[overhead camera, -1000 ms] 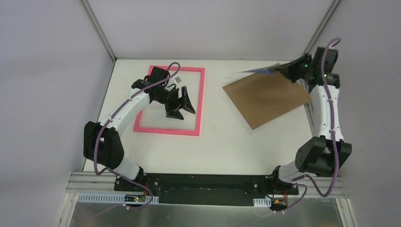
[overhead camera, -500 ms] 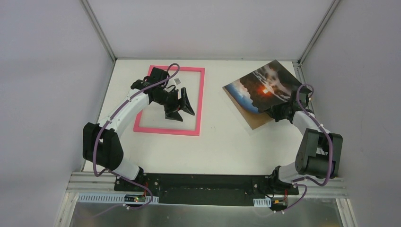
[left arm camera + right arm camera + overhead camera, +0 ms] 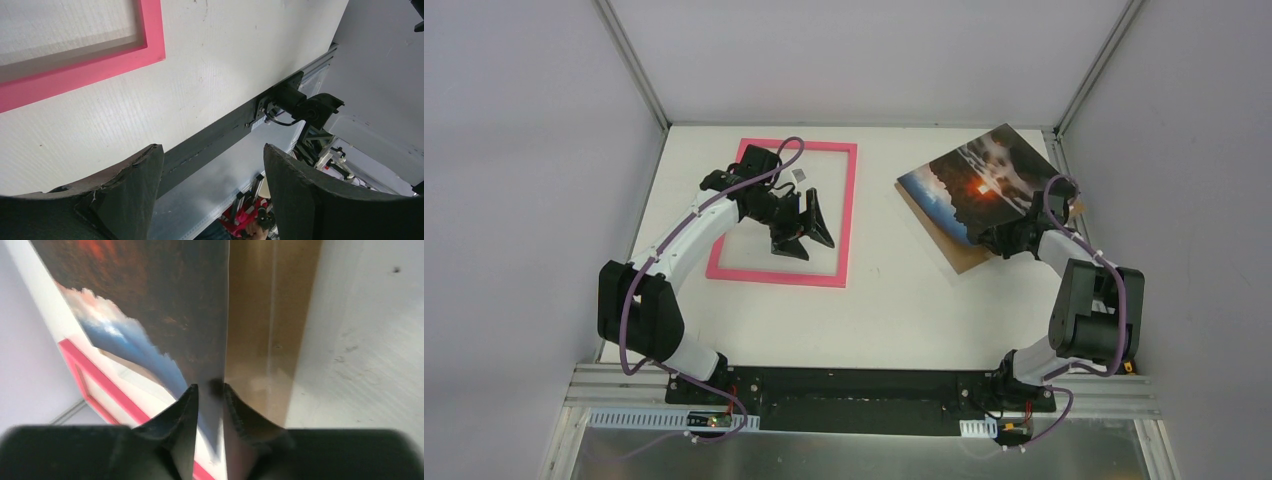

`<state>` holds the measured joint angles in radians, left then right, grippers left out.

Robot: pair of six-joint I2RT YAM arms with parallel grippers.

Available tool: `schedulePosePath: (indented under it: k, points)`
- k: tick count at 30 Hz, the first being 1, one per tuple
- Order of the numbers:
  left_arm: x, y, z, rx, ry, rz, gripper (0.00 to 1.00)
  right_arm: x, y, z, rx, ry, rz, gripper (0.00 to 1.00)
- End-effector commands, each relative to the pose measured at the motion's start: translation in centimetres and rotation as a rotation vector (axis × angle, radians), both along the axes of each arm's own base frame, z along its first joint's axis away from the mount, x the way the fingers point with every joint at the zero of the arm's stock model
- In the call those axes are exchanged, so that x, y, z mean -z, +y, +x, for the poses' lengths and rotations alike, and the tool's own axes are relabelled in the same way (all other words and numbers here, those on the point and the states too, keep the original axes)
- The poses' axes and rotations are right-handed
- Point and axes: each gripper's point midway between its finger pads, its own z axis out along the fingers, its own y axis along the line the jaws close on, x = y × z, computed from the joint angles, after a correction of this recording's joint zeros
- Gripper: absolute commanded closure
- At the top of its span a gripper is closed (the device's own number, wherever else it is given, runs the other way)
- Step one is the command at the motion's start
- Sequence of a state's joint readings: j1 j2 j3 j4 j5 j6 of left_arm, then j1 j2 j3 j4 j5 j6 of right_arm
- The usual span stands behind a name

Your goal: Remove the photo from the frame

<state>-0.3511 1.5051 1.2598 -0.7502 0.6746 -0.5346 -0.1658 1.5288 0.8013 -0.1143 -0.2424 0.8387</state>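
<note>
Sunset photo edge loose in right pincer, pink frame well apart

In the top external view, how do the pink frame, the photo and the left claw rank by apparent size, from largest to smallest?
1. frame: largest outline.
2. photo: looks somewhat smaller, though it seems lifted towards the camera, so the gap is unsure.
3. left claw: clearly smallest.

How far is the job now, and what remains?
Done: the photo is out; the pink frame lies apart on the left, no picture in it. In hand: the right end effector is letting go of the photo's edge, picture side up, over a brown board. The left end effector hangs open above the frame. Left: probably only to finish releasing the photo.
</note>
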Motion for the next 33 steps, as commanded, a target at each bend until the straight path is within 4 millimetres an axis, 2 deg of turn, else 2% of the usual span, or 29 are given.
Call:
schedulePosePath:
  k: [1, 2, 4, 7, 9, 13, 16, 21, 24, 25, 30, 33]
  points:
    - [-0.6, 0.6, -0.5, 0.009, -0.017, -0.005, 0.25, -1.1, -1.3, -1.6, -0.029, 0.094, -0.132, 0.57]
    - [-0.6, 0.6, -0.6, 0.011, -0.016, -0.007, 0.25, -1.5, -1.4, -3.0, -0.046, 0.154, -0.170, 0.46]
    - [-0.6, 0.5, -0.6, 0.016, -0.014, -0.012, 0.25, -2.5, -2.5, -6.1, -0.053, 0.262, -0.283, 0.31]
    - [-0.3, 0.5, -0.7, 0.019, -0.002, -0.010, 0.25, -3.9, -1.4, -10.4, -0.114, 0.316, -0.335, 0.28]
    - [0.0, 0.5, -0.7, 0.021, 0.003, -0.006, 0.25, -4.5, 0.8, -12.3, -0.193, 0.277, -0.334, 0.26]
    - [0.4, 0.8, -0.5, 0.014, -0.007, 0.017, 0.25, -5.6, 6.5, -15.1, -0.410, 0.214, -0.338, 0.26]
    - [-0.1, 1.1, -0.6, -0.014, -0.032, 0.023, 0.25, -6.4, 9.8, -16.3, -0.538, 0.148, -0.349, 0.25]
    - [-2.1, 2.2, -0.7, -0.095, -0.141, 0.044, 0.25, -9.0, 12.3, -17.4, -0.702, 0.063, -0.361, 0.24]
    - [-4.9, 3.3, -0.6, -0.162, -0.251, 0.050, 0.24, -12.1, 12.4, -17.6, -0.737, -0.032, -0.388, 0.23]
    - [-6.1, 3.6, -0.6, -0.188, -0.289, 0.044, 0.24, -13.8, 12.2, -17.6, -0.730, -0.077, -0.395, 0.23]
    - [-14.9, 5.2, -1.5, -0.330, -0.505, -0.044, 0.24, -21.9, 9.0, -18.9, -0.658, -0.247, -0.465, 0.13]
    - [-19.3, 6.7, -2.1, -0.402, -0.633, -0.059, 0.22, -25.4, 6.9, -20.1, -0.618, -0.337, -0.511, 0.09]
